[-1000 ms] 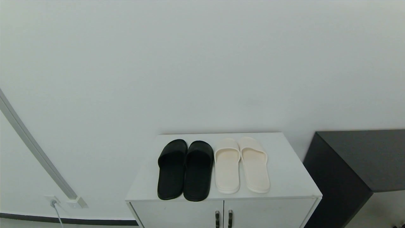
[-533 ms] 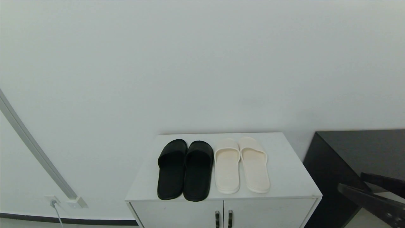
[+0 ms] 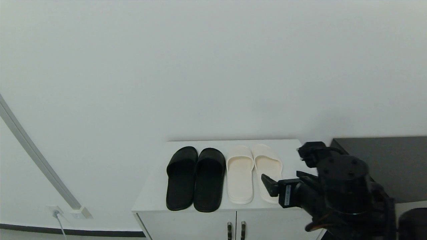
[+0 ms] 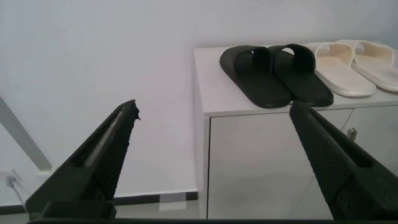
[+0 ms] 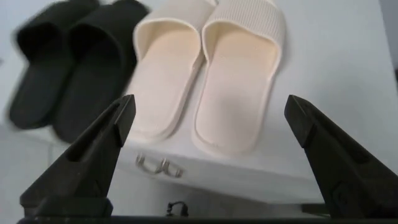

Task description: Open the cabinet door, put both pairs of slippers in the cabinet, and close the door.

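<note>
A white cabinet (image 3: pixel 151 190) stands against the wall with both doors shut; its two handles (image 3: pixel 236 230) sit at the middle seam. On its top lie a black pair of slippers (image 3: pixel 195 178) on the left and a cream pair (image 3: pixel 247 173) on the right, toes to the wall. My right gripper (image 3: pixel 283 163) hangs open just above the cabinet's front right corner, beside the right cream slipper. From its wrist, the right gripper (image 5: pixel 209 104) frames the cream pair (image 5: pixel 208 74) and the handles (image 5: pixel 155 165). My left gripper (image 4: pixel 214 107) is open, in front of the cabinet's left edge, a little higher than its top.
A dark grey unit (image 3: pixel 393 160) stands close against the cabinet's right side. On the left wall a grey conduit strip (image 3: pixel 33 150) runs down to a socket with a plugged cable (image 3: pixel 55 211). Floor space lies left of the cabinet.
My right arm has reached into the head view from the lower right and come over the cabinet's front right corner. The slippers and doors have not moved.
</note>
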Robot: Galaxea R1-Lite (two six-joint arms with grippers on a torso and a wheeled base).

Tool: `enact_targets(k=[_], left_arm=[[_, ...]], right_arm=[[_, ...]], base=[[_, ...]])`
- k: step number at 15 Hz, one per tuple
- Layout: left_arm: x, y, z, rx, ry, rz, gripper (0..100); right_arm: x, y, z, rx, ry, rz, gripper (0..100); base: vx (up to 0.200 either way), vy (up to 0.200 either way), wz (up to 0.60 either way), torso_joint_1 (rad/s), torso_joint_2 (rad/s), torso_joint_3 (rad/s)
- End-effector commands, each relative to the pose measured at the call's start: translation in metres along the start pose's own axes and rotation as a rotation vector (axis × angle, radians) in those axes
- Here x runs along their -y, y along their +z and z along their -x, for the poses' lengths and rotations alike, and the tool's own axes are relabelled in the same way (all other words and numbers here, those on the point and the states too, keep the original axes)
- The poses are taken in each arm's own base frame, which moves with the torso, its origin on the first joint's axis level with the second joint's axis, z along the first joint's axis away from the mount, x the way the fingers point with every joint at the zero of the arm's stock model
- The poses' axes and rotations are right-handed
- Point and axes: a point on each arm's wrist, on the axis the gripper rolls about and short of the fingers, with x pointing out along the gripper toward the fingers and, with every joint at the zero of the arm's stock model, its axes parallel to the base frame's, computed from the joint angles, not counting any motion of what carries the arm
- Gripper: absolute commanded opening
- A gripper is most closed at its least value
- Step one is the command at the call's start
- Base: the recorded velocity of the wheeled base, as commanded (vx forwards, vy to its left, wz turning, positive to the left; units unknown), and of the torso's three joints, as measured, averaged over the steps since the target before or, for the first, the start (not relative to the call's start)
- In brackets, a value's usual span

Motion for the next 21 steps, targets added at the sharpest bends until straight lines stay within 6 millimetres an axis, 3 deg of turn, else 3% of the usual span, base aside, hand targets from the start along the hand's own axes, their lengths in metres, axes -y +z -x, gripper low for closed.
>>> enact_targets(k=[1, 6, 13, 16, 21], left_arm=[[0.000, 0.000, 0.000, 0.000, 0.001, 0.000, 100], [0.000, 0.000, 0.000, 0.000, 0.001, 0.000, 100], [0.000, 0.000, 0.000, 0.000, 0.001, 0.000, 100], [0.000, 0.000, 0.000, 0.000, 0.001, 0.000, 100], [0.000, 0.000, 0.000, 0.000, 0.001, 0.001, 100]], right_arm=[[-0.005, -0.030, -0.059, -0.040, -0.128, 0.031, 100], [-0.013, -0.026, -0.110, -0.003, -0.173, 0.006, 100], [-0.024, -0.022, -0.160, 0.040, -0.176, 0.086, 100], [-0.020, -0.028, -0.175, 0.038, -0.194, 0.082, 100], [-0.023, -0.032, -0.181, 0.042, -0.190, 0.081, 100]], base=[[0.000, 0.000, 0.00, 0.000, 0.00, 0.000], [0.000, 0.000, 0.00, 0.000, 0.00, 0.000], [0.000, 0.000, 0.00, 0.000, 0.00, 0.000], [0.000, 0.000, 0.00, 0.000, 0.00, 0.000], [0.000, 0.000, 0.00, 0.000, 0.00, 0.000]])
